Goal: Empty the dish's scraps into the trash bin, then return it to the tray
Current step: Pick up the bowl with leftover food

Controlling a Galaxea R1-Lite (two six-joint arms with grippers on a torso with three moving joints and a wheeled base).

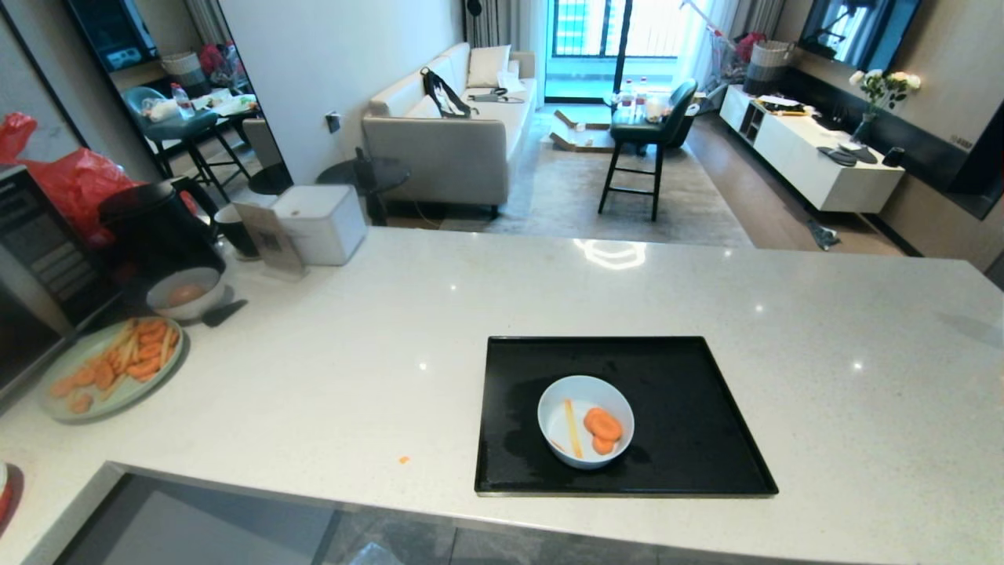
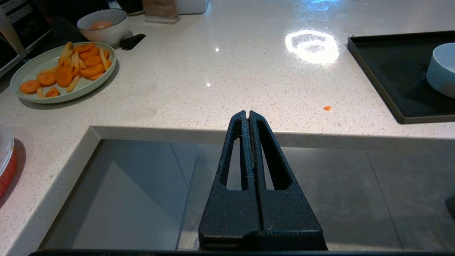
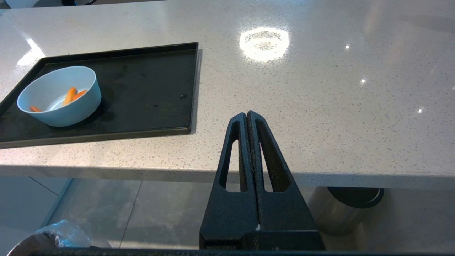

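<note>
The small pale dish (image 1: 585, 421) stands on the black tray (image 1: 690, 377) near the counter's front edge. Orange slices and a thin yellow stick, the scraps (image 1: 602, 428), lie inside it. The right wrist view shows the dish (image 3: 58, 96) on the tray (image 3: 149, 92) too. The trash bin (image 3: 53, 240), with its crinkled clear liner, peeks in on the floor below the counter. My left gripper (image 2: 247, 113) is shut and empty, hanging in front of the counter edge. My right gripper (image 3: 246, 114) is shut and empty as well, at the counter edge beside the tray. Neither arm is in the head view.
A pale green plate (image 1: 55, 396) heaped with orange and yellow pieces sits at the counter's left, behind it a greyish bowl (image 1: 185, 294) and a black kettle (image 1: 157, 224). A brushed steel bin (image 3: 341, 209) stands under the counter. A tiny orange crumb (image 1: 404, 460) lies left of the tray.
</note>
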